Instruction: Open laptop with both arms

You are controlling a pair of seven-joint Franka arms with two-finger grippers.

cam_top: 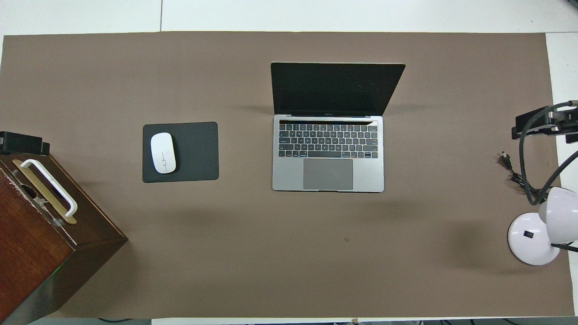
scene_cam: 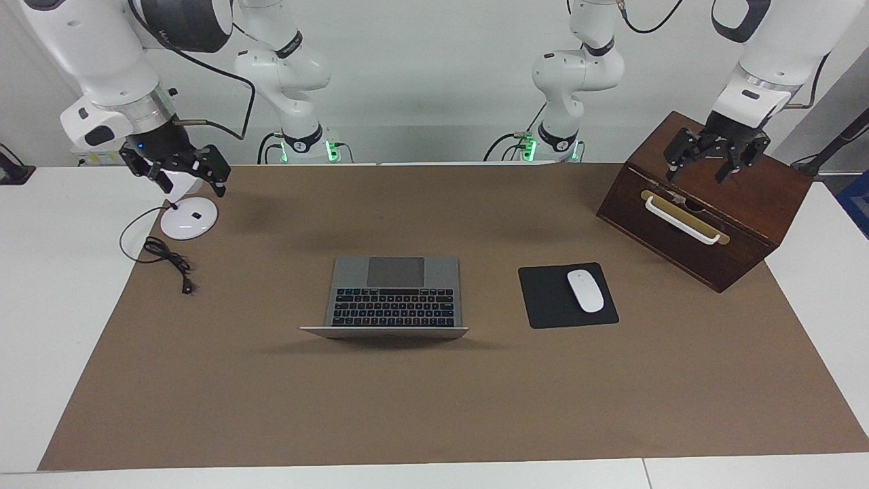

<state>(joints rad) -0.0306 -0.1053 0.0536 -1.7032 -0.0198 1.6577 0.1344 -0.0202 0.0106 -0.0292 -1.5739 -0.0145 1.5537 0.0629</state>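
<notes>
The silver-grey laptop (scene_cam: 395,292) stands open in the middle of the brown mat, with its black keys and grey trackpad showing. In the overhead view its dark screen (cam_top: 336,88) stands up at the edge farther from the robots. My right gripper (scene_cam: 182,175) hangs open and empty over the white desk lamp's cable, toward the right arm's end of the table. My left gripper (scene_cam: 706,163) hangs open and empty over the wooden box, toward the left arm's end. Both grippers are well away from the laptop. Only their black tips show in the overhead view, the left gripper (cam_top: 20,142) and the right gripper (cam_top: 537,122).
A white mouse (scene_cam: 585,291) lies on a black mouse pad (scene_cam: 546,305) beside the laptop, toward the left arm's end. A dark wooden box (scene_cam: 713,217) with a white handle stands there too. A white desk lamp (scene_cam: 189,219) and its black cable (scene_cam: 170,258) lie at the right arm's end.
</notes>
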